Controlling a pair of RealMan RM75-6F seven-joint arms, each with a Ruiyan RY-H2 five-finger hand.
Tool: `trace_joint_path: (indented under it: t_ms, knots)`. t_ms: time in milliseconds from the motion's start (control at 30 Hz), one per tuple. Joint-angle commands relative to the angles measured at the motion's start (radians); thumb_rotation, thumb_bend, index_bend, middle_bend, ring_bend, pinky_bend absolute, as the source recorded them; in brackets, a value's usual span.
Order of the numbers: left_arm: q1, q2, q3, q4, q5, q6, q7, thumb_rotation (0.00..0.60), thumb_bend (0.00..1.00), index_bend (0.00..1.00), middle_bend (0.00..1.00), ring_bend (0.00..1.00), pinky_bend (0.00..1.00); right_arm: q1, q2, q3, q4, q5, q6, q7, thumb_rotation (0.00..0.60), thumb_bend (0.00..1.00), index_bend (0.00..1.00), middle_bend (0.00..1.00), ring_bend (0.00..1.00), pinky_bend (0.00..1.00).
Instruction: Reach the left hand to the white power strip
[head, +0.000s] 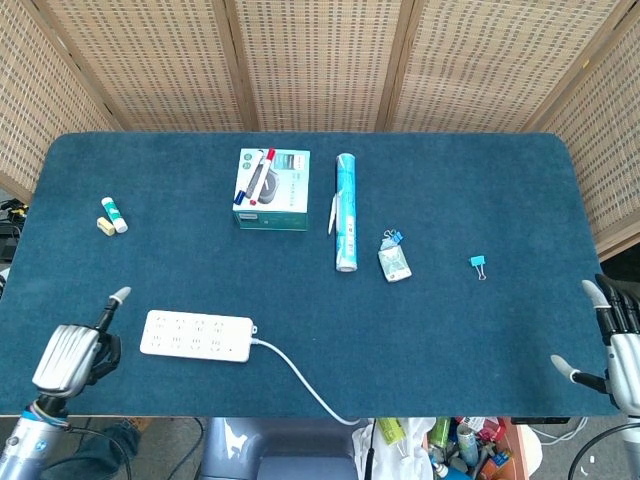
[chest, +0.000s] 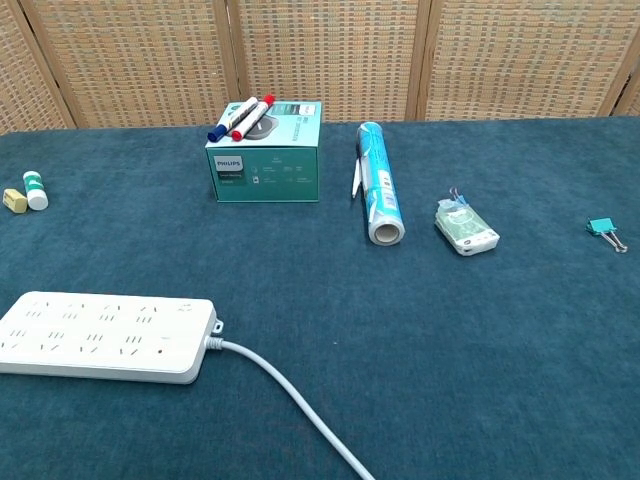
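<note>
The white power strip (head: 196, 336) lies flat near the table's front left, its white cable (head: 300, 380) trailing off the front edge. In the chest view the power strip (chest: 100, 335) fills the lower left, and neither hand shows there. My left hand (head: 75, 350) hovers over the table's front left corner, just left of the strip's end and apart from it. It holds nothing, and one finger sticks out toward the strip. My right hand (head: 615, 335) stays at the table's right edge with its fingers spread and nothing in them.
A teal box (head: 272, 190) with markers on top stands at the back centre, a blue roll (head: 345, 210) beside it. A small packet (head: 394, 262) and a blue binder clip (head: 478, 264) lie to the right. A glue stick (head: 113, 214) lies far left.
</note>
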Motion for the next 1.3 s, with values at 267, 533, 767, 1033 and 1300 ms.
trace_joint_path:
  t_ms: [267, 533, 767, 1033, 1300]
  knots:
    - [-0.179, -0.148, -0.016, -0.121, -0.236, -0.350, 0.273, 0.600, 1.00, 0.18, 1.00, 1.00, 1.00, 0.007, 0.004, 0.002, 0.007, 0.014, -0.021, 0.019, 0.600, 0.00, 0.00, 0.00, 0.00, 0.00]
    - [-0.231, -0.221, -0.030, -0.129, -0.401, -0.393, 0.426, 0.600, 1.00, 0.21, 1.00, 1.00, 1.00, 0.013, 0.005, 0.005, 0.011, 0.036, -0.041, 0.020, 0.600, 0.00, 0.00, 0.00, 0.00, 0.00]
    - [-0.257, -0.242, -0.022, -0.120, -0.446, -0.394, 0.441, 0.600, 1.00, 0.22, 1.00, 1.00, 1.00, 0.015, 0.004, 0.006, 0.012, 0.045, -0.049, 0.018, 0.600, 0.00, 0.00, 0.00, 0.00, 0.00]
    - [-0.262, -0.247, 0.002, -0.115, -0.449, -0.364, 0.451, 0.600, 1.00, 0.22, 1.00, 1.00, 1.00, 0.014, 0.005, 0.006, 0.012, 0.045, -0.048, 0.021, 0.600, 0.00, 0.00, 0.00, 0.00, 0.00]
    - [-0.270, -0.249, 0.018, -0.113, -0.470, -0.361, 0.456, 0.600, 1.00, 0.22, 1.00, 1.00, 1.00, 0.013, 0.007, 0.005, 0.010, 0.042, -0.046, 0.022, 0.600, 0.00, 0.00, 0.00, 0.00, 0.00]
